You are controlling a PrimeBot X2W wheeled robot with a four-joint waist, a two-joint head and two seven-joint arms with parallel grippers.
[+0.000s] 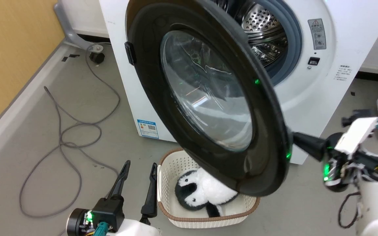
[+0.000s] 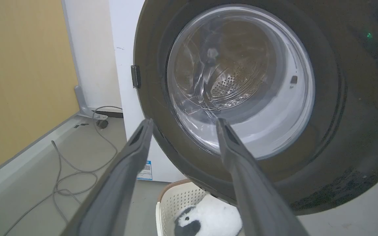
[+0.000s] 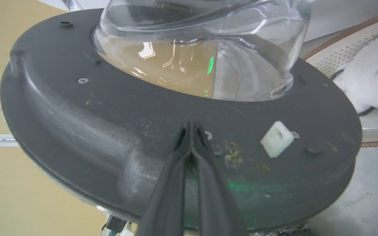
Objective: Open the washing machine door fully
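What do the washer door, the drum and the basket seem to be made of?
The washing machine door: rim looks like glossy black plastic, mirroring light; centre bowl looks like clear glass, see-through with glints. The drum looks like shiny perforated steel. The basket seems matt white plastic with moulded holes.
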